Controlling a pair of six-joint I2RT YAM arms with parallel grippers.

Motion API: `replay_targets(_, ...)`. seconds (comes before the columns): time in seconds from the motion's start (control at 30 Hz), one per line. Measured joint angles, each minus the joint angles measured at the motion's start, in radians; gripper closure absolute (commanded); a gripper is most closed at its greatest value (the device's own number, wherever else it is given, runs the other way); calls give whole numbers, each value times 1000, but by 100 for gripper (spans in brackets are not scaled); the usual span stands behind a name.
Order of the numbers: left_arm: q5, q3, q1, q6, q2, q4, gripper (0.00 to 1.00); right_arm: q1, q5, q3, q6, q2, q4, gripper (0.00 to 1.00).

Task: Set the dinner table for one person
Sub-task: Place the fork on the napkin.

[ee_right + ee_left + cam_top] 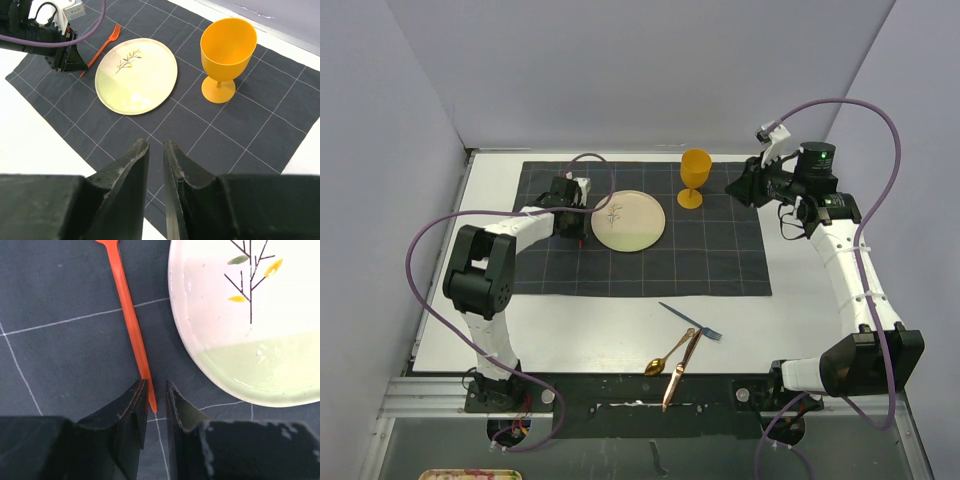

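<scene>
Currently: large flat white rectangular dinner table (590, 325) fills the middle of the top view, with the arm bases at its near edge. A dark grey grid-lined cloth (240, 125) lies on its far half.

On the cloth:
- round cream-and-pale-green plate (136, 75) with a twig motif
- yellow-orange plastic goblet (225, 55), upright, right of the plate and apart from it
- slim orange plastic fork (131, 320), flat, just beside the plate's left edge, not touching it

The left gripper (157, 385) is low over the cloth, jaws a narrow slit apart. The fork's handle tip sits in the mouth beside one finger, with cloth showing on the other side, so it is not pinched.

The right gripper (156, 145) is raised above the cloth's right end, with the same narrow slit and nothing held.

Off the cloth, on bare table near the front edge, lie a dark blue fork (692, 320), a gold spoon (667, 356) and a copper-coloured knife (680, 368), close together.
</scene>
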Motion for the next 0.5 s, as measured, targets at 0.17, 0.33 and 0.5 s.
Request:
replay_targets(0.17,-19,4,-3,6,0,-2,80,-1,-2,0,0,0,0,80)
replay_targets(0.33,-34,5,-3,16,0,-6,80,-1,-8,0,0,0,0,81)
replay_targets(0.5,-42,5,-4,23,0,-13,80,-1,-11,0,1,0,0,81)
